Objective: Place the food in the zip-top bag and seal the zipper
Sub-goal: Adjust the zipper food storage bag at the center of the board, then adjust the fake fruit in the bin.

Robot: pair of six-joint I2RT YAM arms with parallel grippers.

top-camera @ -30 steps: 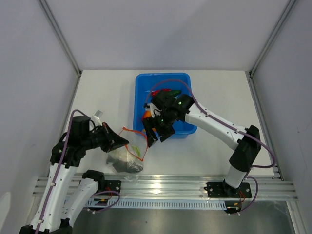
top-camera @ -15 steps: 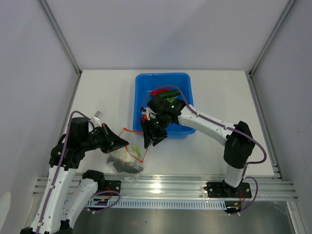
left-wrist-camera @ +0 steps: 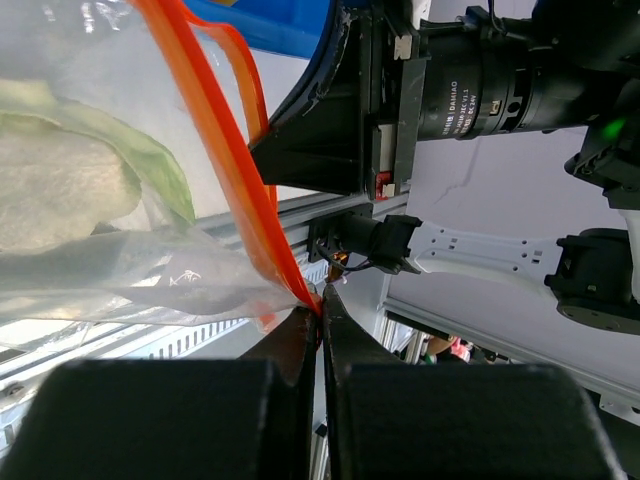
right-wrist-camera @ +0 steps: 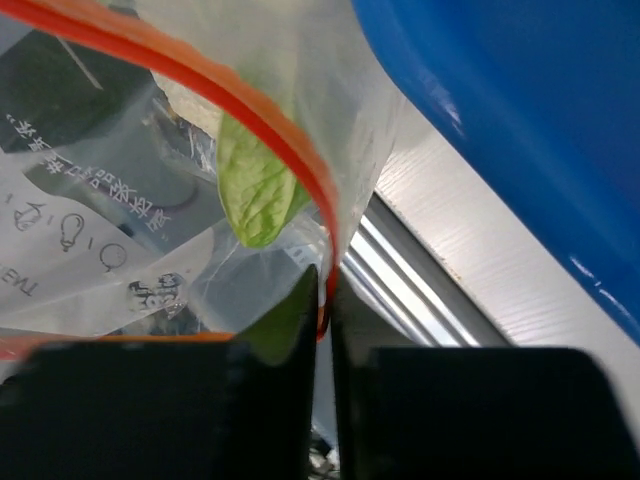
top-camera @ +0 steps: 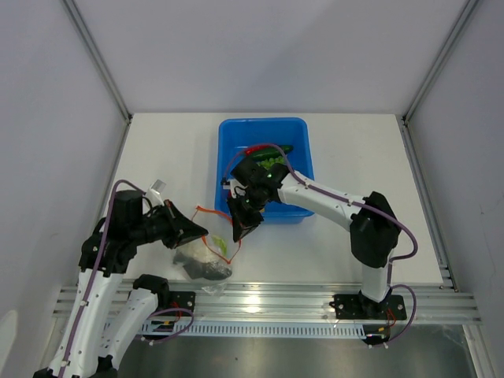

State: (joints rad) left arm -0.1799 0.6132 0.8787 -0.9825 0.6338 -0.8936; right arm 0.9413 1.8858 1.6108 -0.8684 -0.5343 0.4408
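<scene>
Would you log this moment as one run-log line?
left gripper: shut on orange-red zipper strip; right gripper: same strip; clear crinkly plastic bag: unsealed, food inside; blue bin: food left

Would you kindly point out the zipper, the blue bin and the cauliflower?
zipper (left-wrist-camera: 265,230): left wrist view, mid orange strip.
blue bin (top-camera: 236,142): top external view, bare floor.
cauliflower (left-wrist-camera: 60,190): left wrist view, white floret.

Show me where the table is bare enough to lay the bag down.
Bare table left of the blue bin; right of the bin at the far corner; and a near strip from the zip-top bag to the right arm. Crowded at the bin's near-left corner, where left fingers and right fingers pinch the zipper.
</scene>
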